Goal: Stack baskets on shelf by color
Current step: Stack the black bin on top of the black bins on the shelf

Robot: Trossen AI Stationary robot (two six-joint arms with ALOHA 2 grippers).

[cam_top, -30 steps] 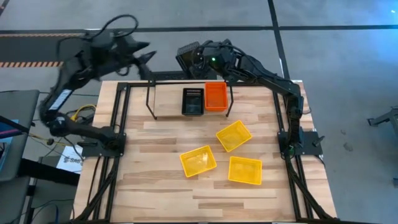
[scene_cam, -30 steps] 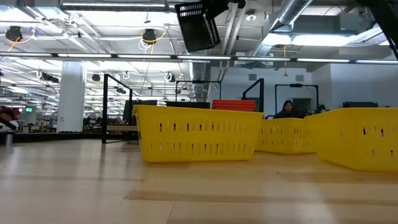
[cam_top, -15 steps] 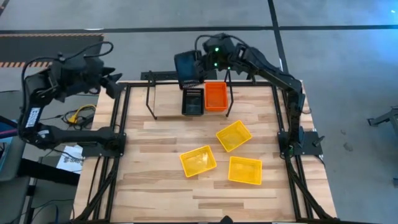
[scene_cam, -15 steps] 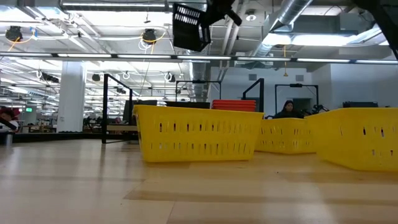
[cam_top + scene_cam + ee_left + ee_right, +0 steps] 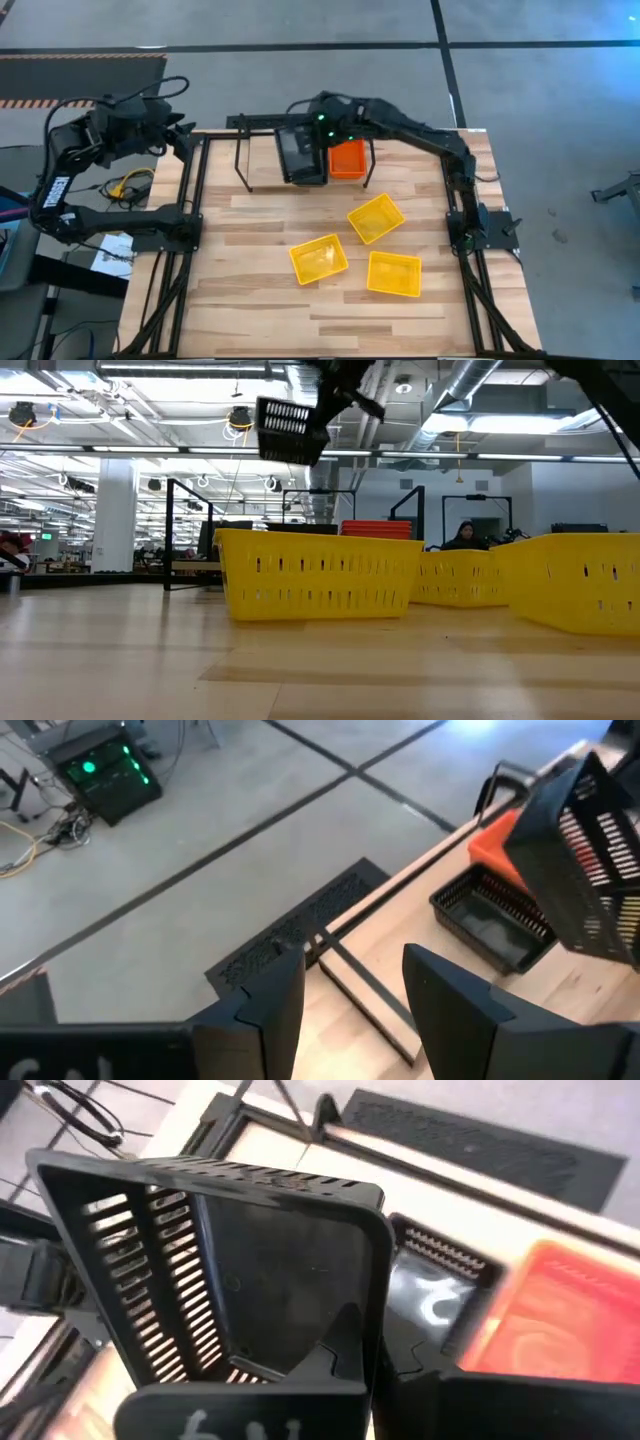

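My right gripper [image 5: 385, 1372] is shut on a black basket [image 5: 230, 1270], held tilted in the air over the black basket [image 5: 312, 175] that rests on the shelf [image 5: 262, 162]. In the low view the held black basket [image 5: 287, 430] hangs high above the table. Red-orange baskets [image 5: 348, 158] sit on the shelf beside the black one. Three yellow baskets [image 5: 375, 218] [image 5: 318, 258] [image 5: 393, 273] stand on the tabletop. My left gripper [image 5: 355, 1000] is open, off the table's far-left corner, holding nothing. My right gripper pinches one side wall of the black basket at its rim [image 5: 378, 1295], one finger [image 5: 345, 1342] inside the basket and the other outside. The basket is lifted clear and tipped on its side, its open face toward the wrist camera.
The shelf's black wire end loops [image 5: 243, 160] [image 5: 370, 160] rise on either side of the baskets. Black frame rails [image 5: 195, 200] [image 5: 462, 190] run along the table's left and right sides. Bare plank [image 5: 240, 290] lies left of and in front of the yellow baskets.
My right gripper has carried the black basket from beyond the table's far edge toward the near edge and down, to above the shelf's black basket, turning it as it went. My left arm has drawn back from near the shelf to the far-left corner.
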